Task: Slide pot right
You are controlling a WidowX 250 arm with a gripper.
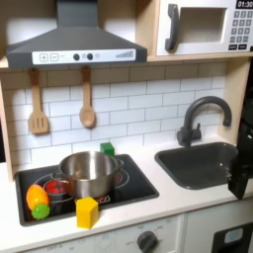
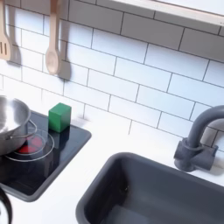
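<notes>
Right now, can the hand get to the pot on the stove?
Probably yes. The hand sits at the first exterior view's right edge, beside the sink, and the stretch between it and the pot looks bare. The faucet stands farther back, off that line.

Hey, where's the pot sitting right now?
The pot sits on the black stovetop at the first exterior view's left, with the green block just behind it and the yellow block in front; the sink lies to its right.
</notes>
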